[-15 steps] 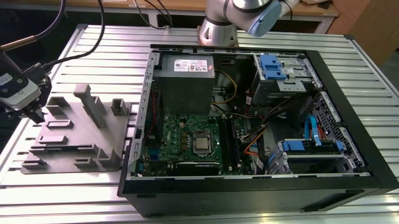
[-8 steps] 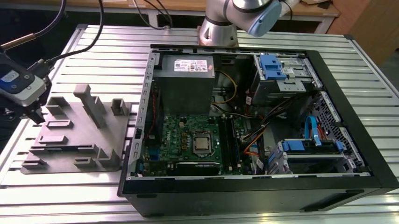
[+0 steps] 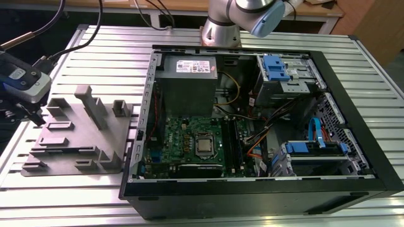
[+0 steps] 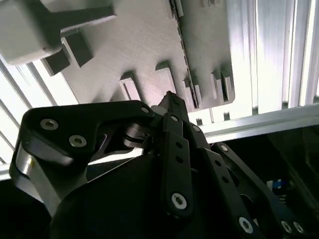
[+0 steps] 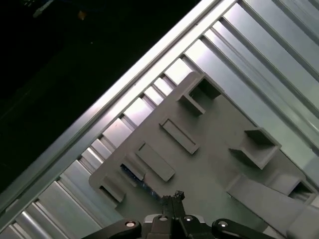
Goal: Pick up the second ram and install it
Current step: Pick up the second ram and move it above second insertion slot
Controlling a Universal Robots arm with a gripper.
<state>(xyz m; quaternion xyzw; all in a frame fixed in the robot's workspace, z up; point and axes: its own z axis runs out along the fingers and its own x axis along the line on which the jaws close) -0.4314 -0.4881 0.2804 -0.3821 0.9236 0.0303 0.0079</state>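
One gripper point(image 5: 172, 195), one grey fixture block point(image 3: 69, 142), one open computer case point(image 3: 252, 201), one motherboard point(image 3: 183, 137) and one power supply point(image 3: 186, 90).

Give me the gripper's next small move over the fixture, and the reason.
Probably shift the gripper sideways until it is centred over the second ram, apparently the dark strip seated in the grey fixture block. The gripper is shut, seemingly empty, and hovers just beside that strip rather than over it.

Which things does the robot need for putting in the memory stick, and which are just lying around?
For the job: tool over the grey fixture block; a dark strip in one holder, maybe the stick; motherboard with its long slots.
Just there: power supply box; blue drive brackets; cables; slatted table.
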